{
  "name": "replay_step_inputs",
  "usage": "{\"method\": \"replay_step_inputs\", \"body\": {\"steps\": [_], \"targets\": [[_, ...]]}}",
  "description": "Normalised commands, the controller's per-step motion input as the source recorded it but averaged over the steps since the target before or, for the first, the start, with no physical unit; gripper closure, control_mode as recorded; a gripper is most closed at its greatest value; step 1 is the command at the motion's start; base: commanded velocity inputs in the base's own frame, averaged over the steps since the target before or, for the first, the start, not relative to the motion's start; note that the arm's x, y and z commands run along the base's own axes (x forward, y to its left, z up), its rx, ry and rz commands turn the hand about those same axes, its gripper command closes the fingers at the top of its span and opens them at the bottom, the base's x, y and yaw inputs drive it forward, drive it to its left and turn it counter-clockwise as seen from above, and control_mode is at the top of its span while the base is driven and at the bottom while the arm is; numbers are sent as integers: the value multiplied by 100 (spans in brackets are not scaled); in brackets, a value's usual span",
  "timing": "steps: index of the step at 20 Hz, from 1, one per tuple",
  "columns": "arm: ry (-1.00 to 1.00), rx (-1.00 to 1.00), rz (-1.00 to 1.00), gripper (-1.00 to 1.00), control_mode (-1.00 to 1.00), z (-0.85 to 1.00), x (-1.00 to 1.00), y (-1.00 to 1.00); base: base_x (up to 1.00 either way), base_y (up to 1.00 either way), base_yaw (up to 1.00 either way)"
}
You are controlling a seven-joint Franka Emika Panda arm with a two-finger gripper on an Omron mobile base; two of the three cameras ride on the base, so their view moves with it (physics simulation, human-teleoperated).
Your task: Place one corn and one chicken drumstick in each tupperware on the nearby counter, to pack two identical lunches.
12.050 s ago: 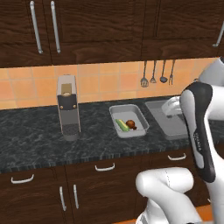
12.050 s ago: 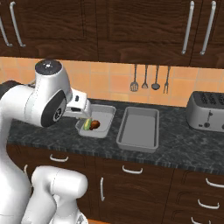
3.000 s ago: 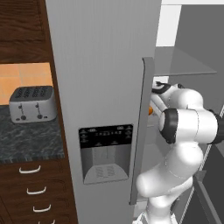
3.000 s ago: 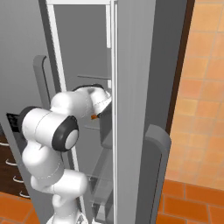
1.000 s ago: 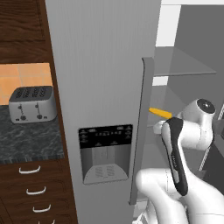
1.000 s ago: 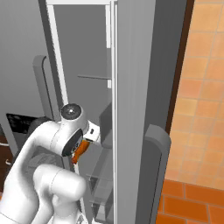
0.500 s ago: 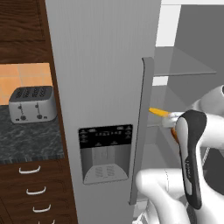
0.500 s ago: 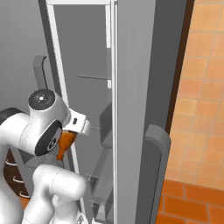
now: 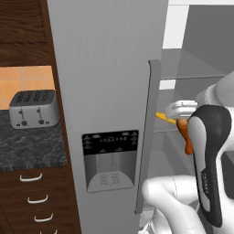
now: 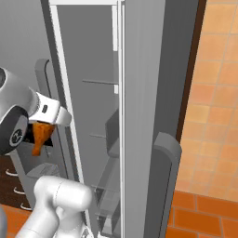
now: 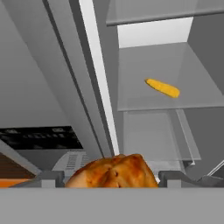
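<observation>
In the left base view, the white arm with dark joints stands at the open fridge (image 9: 109, 68), a tall brushed-grey unit with a long vertical handle and a dark dispenser panel whose small white markings are too small to read. The end effector (image 9: 183, 119) sits just beyond the door edge, its fingers closed on the glossy brown-orange chicken drumstick (image 9: 185, 137), which hangs down with its thin end lowest. A yellow corn (image 9: 161, 117) tip shows just beside the end effector. To the left, a silver toaster (image 9: 33, 109) with rounded corners rests on the dark marbled table (image 9: 27, 146), above brown drawers with curved silver handles. In the right base view, the drumstick (image 10: 41, 135) hangs below the white hand in front of the fridge's grey door, left of the open interior with its thin shelves (image 10: 100, 82); orange floor tiles lie to the right. In the hand view, the rounded, mottled meaty end of the drumstick (image 11: 114, 173) fills the gap between the two grey fingers (image 11: 46, 178), touching both. Beyond it, a plain yellow-orange corn (image 11: 162, 88) lies alone on a translucent glass shelf (image 11: 131, 78) inside the fridge, well apart from the drumstick.
</observation>
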Motion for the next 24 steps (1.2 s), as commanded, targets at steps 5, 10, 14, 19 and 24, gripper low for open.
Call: {"method": "replay_step_inputs", "body": {"steps": [5,10,14,19,24], "targets": [[-11,-2,0,100,100,4,-33,12,-15,5,0],[0,0,0,100,100,0,0,0,-5,77,0],[0,0,0,100,100,0,0,0,0,100,0],[0,0,0,100,100,0,0,0,-8,100,0],[0,0,0,100,100,0,0,0,-8,100,0]]}}
